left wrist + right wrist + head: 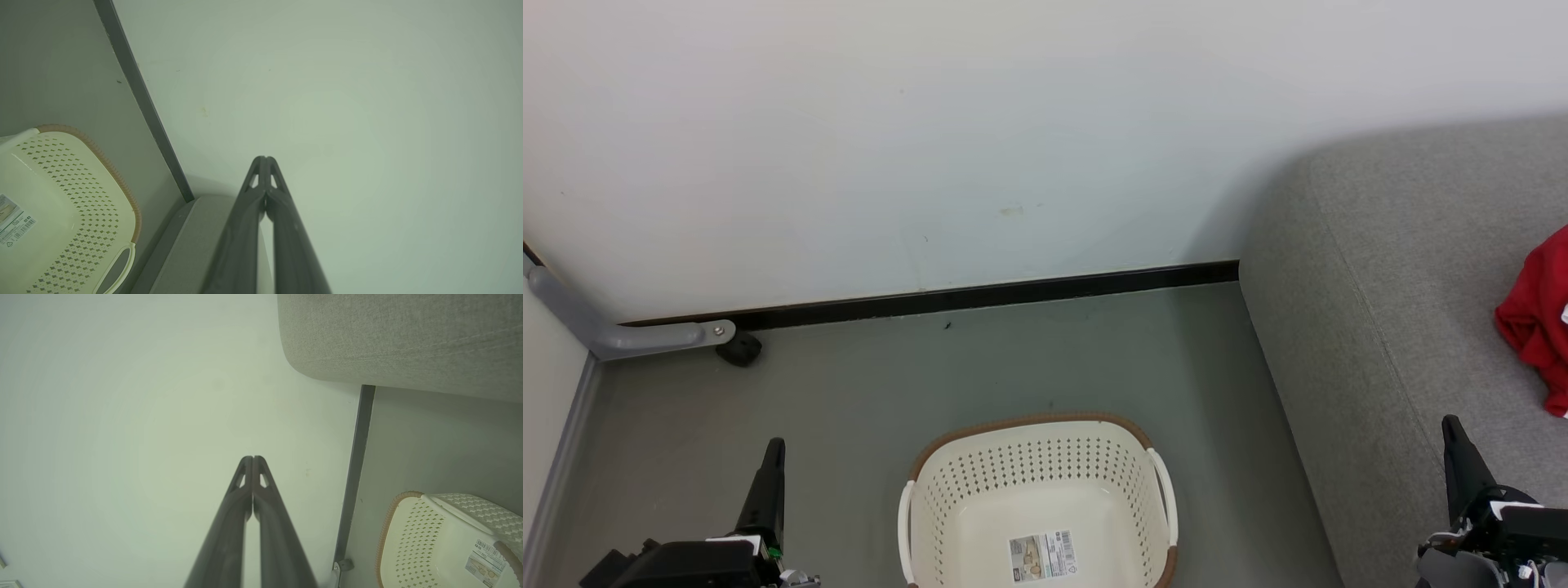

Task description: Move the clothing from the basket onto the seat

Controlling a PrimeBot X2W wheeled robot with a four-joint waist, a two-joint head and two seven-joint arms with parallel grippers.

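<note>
A plain white wall (931, 122) fills the back, with a small yellowish mark (1011, 211) on it. A black baseboard (980, 294) runs along its foot. The floor (849, 384) is smooth grey. At the left, a grey metal bracket (613, 331) ends just beside a black foot (740, 349).

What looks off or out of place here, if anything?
Nothing stands out. The basket sits upright on the floor, empty except its paper label. The clothing lies on the seat. The left hand and right hand are shut, holding nothing. Only a small dark speck on the floor by the wall.
</note>
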